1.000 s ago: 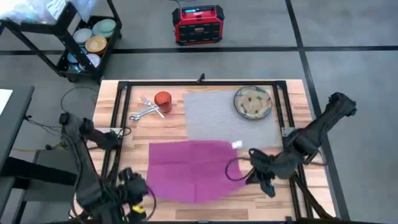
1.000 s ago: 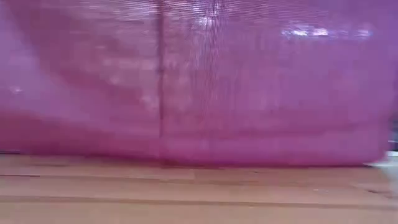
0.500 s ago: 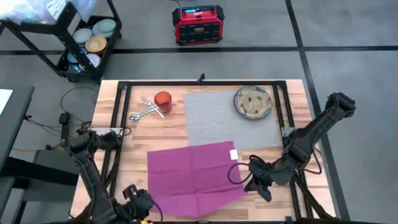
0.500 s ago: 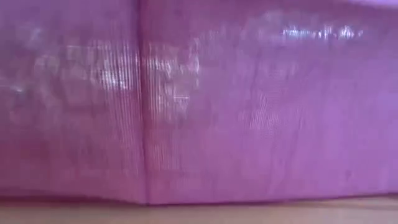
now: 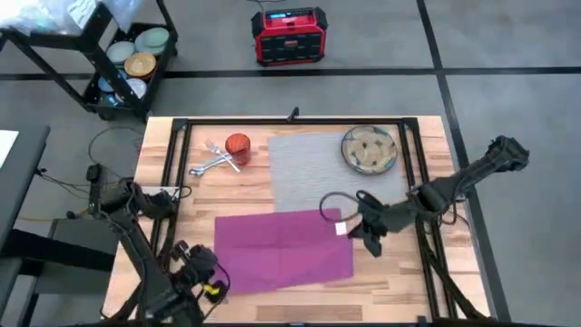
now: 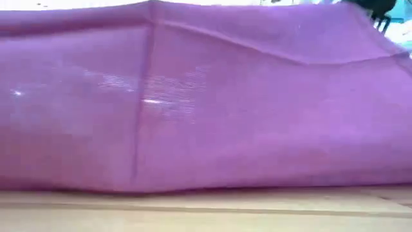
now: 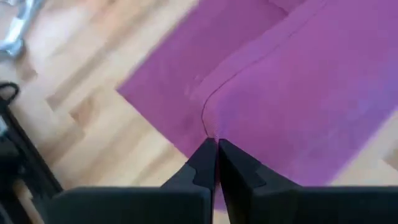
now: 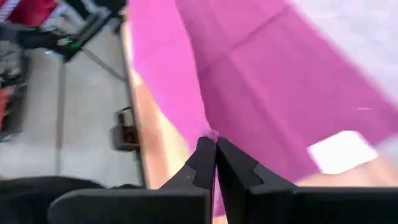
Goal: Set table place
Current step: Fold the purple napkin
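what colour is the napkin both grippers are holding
Magenta, a plain purplish pink: the napkin shows best in the high view, lying on the table in front of the grey mat.

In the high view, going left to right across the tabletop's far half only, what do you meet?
Steel cutlery → small orange cup → grey ribbed mat → round beige plate, which rests on the mat's far right corner. The magenta napkin lies nearer, so it is left out.

light wooden table (image 5: 195, 195), grey mat (image 5: 318, 173), magenta napkin (image 5: 281, 250), cutlery (image 5: 213, 160), orange cup (image 5: 238, 146)
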Action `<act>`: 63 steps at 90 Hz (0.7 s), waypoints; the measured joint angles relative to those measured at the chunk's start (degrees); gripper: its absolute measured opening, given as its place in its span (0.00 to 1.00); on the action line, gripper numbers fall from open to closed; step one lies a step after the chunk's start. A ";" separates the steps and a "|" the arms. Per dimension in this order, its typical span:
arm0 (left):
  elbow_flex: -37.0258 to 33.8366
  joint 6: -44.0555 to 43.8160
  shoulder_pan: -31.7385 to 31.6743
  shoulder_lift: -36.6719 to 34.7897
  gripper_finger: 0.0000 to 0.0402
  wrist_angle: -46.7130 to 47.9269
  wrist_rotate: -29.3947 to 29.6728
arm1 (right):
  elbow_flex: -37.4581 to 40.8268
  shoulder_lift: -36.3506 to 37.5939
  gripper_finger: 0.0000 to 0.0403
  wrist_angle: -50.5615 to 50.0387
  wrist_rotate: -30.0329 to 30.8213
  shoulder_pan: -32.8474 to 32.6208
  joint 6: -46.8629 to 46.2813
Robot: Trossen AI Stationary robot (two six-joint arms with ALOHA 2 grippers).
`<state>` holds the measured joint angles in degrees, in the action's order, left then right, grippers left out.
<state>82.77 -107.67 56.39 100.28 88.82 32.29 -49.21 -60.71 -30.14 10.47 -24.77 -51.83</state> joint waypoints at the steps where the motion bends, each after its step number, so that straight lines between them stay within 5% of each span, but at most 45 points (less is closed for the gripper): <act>1: -0.57 0.01 -0.27 -0.42 0.00 -0.13 0.07 | 0.00 0.15 0.00 -0.38 -0.01 0.42 0.21; 31: -20.05 4.99 -7.41 -12.71 0.00 -12.97 1.46 | 0.13 -1.53 0.00 -3.64 -4.61 12.81 8.25; 63: -32.82 10.20 -10.28 -19.48 0.00 -31.16 -2.01 | 10.38 -4.37 0.02 8.05 -9.00 18.59 6.98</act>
<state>49.95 -97.47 46.11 80.80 57.66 30.28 -38.83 -65.08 -22.09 1.47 -6.18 -44.85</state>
